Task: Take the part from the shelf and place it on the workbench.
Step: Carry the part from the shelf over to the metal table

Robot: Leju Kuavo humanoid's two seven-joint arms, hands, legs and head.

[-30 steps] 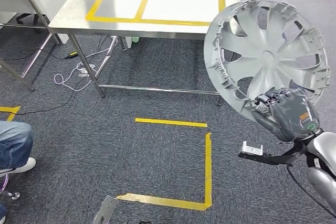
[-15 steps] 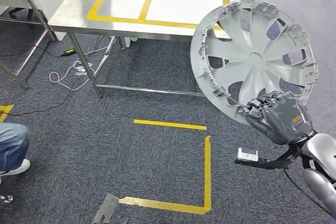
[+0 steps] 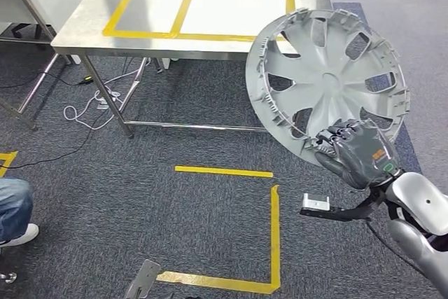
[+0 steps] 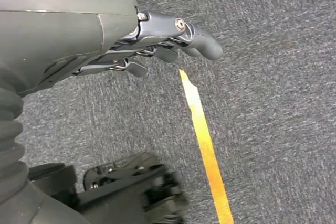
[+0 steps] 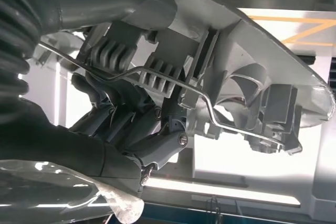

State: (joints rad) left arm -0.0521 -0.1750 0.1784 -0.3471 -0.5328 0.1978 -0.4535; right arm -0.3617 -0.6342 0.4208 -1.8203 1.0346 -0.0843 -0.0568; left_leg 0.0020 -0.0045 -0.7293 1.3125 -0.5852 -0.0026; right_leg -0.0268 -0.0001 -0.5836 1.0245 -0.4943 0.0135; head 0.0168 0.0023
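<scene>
Seen from the head camera, the robot's right hand [image 3: 360, 155] grips the lower rim of a grey wheel cover [image 3: 325, 85], the part named in the task, and holds it in the air with its ribbed inner face turned toward the camera. The wheel cover stands tilted over dark carpet [image 3: 201, 138], its upper edge overlapping the near right corner of the steel desk [image 3: 95, 22] in the picture. Yellow tape rectangles [image 3: 179, 8] mark the desk top, and an L of yellow tape [image 3: 274, 229] lies on the carpet below. White and black cables [image 3: 87, 106] trail under the desk's left legs. At the left edge, a person's jeans-clad leg and white shoe [image 3: 16, 215] rest on the carpet.

From the left wrist camera, the left hand [image 4: 158, 43] hangs over the carpet [image 4: 277, 77] with nothing in it, its dark fingers [image 4: 202, 43] stretched out nearly straight. A strip of yellow tape [image 4: 204, 140] runs across the carpet beneath it.

From the right wrist camera, the right hand [image 5: 130, 129] has its fingers [image 5: 158, 148] curled in against the back of the wheel cover [image 5: 245, 72], close to its moulded clips and the thin wire ring [image 5: 198, 90] that runs through them. The bright desk top with yellow tape [image 5: 305, 30] shows beyond the rim.
</scene>
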